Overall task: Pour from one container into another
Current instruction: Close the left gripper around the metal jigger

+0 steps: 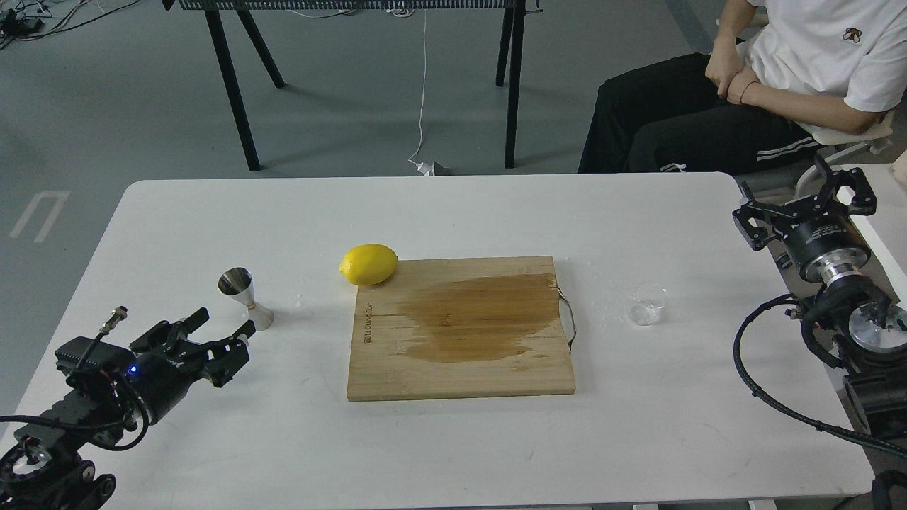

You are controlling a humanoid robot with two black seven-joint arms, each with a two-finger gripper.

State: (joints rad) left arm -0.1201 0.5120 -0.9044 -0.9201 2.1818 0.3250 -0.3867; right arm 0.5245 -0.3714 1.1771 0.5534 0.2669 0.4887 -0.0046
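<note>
Head view: left end effector (225,324) open, empty; right end effector (804,200) open, empty.

A white worktop (212,439) with rounded corners carries a wooden cutting board (460,329), darkly stained across its middle. A lemon (368,264) lies at the board's far-left corner, a steel jigger (245,297) stands well left, and a clear cup (648,304) sits right.

Even overhead light, sharp focus, soft shadows under the table (496,439).
</note>
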